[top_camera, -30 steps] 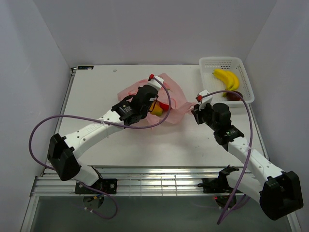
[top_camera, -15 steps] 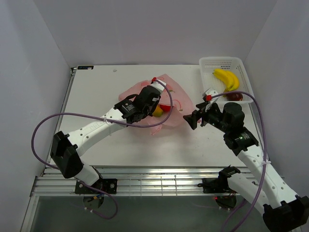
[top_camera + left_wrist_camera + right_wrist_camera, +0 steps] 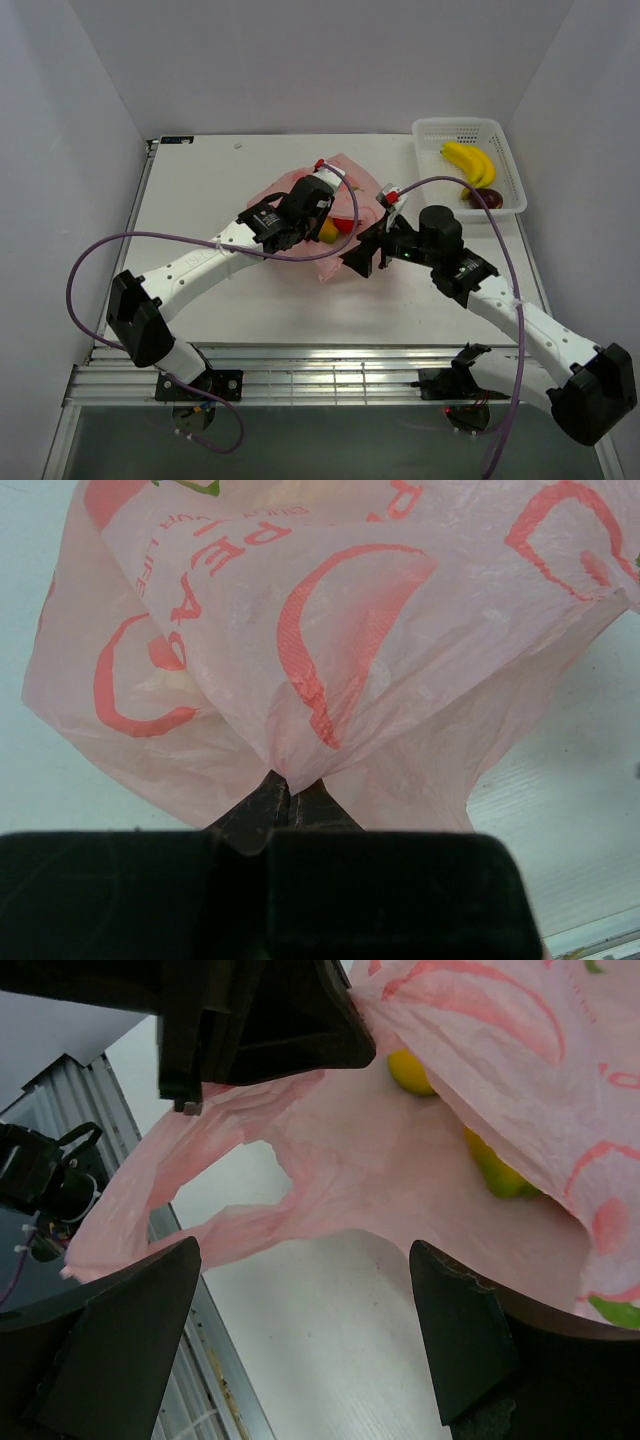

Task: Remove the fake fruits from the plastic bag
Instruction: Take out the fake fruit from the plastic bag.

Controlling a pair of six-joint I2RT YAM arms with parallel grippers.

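Note:
The pink plastic bag (image 3: 350,195) with red peach prints lies mid-table, its top pinched and held up by my left gripper (image 3: 312,205), which is shut on a fold of it (image 3: 290,792). Inside the mouth show fake fruits: a yellow one (image 3: 328,231) and a red one (image 3: 343,222). The right wrist view shows two yellow-green ones (image 3: 410,1070) (image 3: 495,1172) under the bag's film (image 3: 400,1150). My right gripper (image 3: 368,250) stands open at the bag's near-right edge, its jaws wide (image 3: 300,1255) with the bag's film and bare table showing between them.
A white perforated basket (image 3: 505,160) stands at the back right, holding yellow bananas (image 3: 470,163) and a dark red fruit (image 3: 483,197). The left arm's purple cable loops over the table's left side. White walls close in the table.
My right arm has swung left from beside the basket to the bag's mouth, and its jaws have opened wide. The left gripper keeps its hold on the bag, shifted slightly.

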